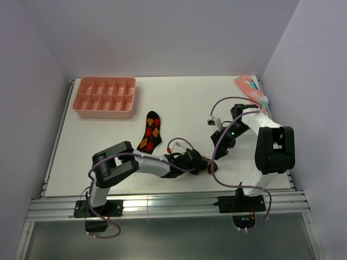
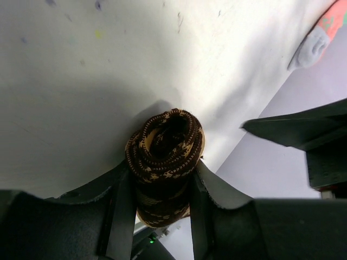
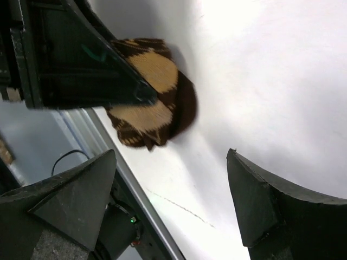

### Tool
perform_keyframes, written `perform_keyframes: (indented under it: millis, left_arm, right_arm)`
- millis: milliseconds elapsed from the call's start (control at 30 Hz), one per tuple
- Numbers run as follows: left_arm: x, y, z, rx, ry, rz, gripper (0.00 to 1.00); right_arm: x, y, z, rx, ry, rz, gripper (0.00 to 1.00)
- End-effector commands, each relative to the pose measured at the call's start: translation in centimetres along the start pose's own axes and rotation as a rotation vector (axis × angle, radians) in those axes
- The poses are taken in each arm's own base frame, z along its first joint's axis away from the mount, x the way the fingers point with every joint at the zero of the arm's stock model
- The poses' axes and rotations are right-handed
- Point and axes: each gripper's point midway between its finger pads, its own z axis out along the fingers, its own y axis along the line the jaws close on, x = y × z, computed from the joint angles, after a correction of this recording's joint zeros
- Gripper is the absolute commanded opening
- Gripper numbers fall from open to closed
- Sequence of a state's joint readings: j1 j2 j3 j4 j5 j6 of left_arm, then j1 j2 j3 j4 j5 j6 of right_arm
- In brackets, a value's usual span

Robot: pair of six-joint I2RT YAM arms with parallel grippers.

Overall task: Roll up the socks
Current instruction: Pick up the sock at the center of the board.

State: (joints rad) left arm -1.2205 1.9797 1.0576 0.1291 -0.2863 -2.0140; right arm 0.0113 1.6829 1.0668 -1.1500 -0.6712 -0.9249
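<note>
Surface: white tabletop (image 1: pixel 184 97) between pale walls. A pink compartment tray (image 1: pixel 105 96) and a pink sock (image 1: pixel 250 89) lie on the far side, well apart from both claws.
Left claw (image 2: pixel 162 169): closed on the tan-diamond sock (image 2: pixel 165 138), one finger pressed against each flank of the roll.
Right claw (image 3: pixel 171 162): jaws spread wide with only bare table between them. The roll sits just ahead of its tips, not touched by it.
Tan-diamond sock, place: between the left claw's fingers, low over the table. Whether it rests on the surface I cannot tell.
Tan-diamond sock, axis: the roll's long axis runs along the left claw's fingers. The coiled end points out past the fingertips and the other end sits back toward the palm.
Red-diamond sock (image 1: pixel 151 132): flat and unrolled, off to the left claw's left side and well apart from it. Its long axis runs away from the arm bases with a slight lean. I cannot tell which end is the toe.
Handling: light, soft knit that squashes easily and probably springs loose if released carelessly. It looks grippy rather than slick and is not fragile.
Hold: the roll is best pinched across its middle so the layers stay wound. For the flat sock, pinching one end would likely let the roll start there.
</note>
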Motion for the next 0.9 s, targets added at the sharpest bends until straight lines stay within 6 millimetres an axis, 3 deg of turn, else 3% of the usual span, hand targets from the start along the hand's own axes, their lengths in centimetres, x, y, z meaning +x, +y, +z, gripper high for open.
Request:
perform_keyframes:
  millis: [0,67,100,133,200,533,700,733,867]
  left_arm:
    - [-7.7,10.3,0.3,-0.273,-0.226,0.227,0.00]
    - [-7.7,8.1,0.3,-0.183,-0.199,0.207,0.00]
    - [-8.2,8.4,0.1,-0.173,-0.198,0.220,0.00]
    - [-8.3,6.5,-0.1,-0.106,-0.190,0.210,0.00]
    - [-8.8,6.0,-0.4,-0.082,-0.191,0.251,0.00]
    - [-10.5,-1.9,-3.1,0.235,-0.137,0.344,0.00]
    - [-13.2,-6.1,-4.8,0.358,-0.144,0.413,0.00]
    - [-13.0,-7.1,-5.4,0.390,-0.117,0.435,0.00]
    - [-16.0,-11.3,-7.2,0.462,-0.164,0.475,0.00]
  right_arm:
    - [-1.5,-0.7,-3.0,0.085,-0.074,-0.025,0.90]
    - [-1.7,-1.0,-3.8,0.113,-0.087,-0.015,0.90]
    - [-1.7,-1.2,-4.3,0.130,-0.099,-0.008,0.89]
    - [-2.0,-1.5,-4.9,0.155,-0.111,-0.004,0.89]
    - [-2.1,-1.9,-5.6,0.191,-0.132,0.004,0.89]
    - [-2.5,-2.7,-7.7,0.273,-0.193,0.017,0.89]
    - [-2.3,-2.9,-8.5,0.314,-0.215,0.015,0.90]
    - [-2.3,-3.0,-8.5,0.318,-0.216,0.014,0.90]
    - [-2.3,-3.0,-8.6,0.316,-0.225,0.019,0.89]
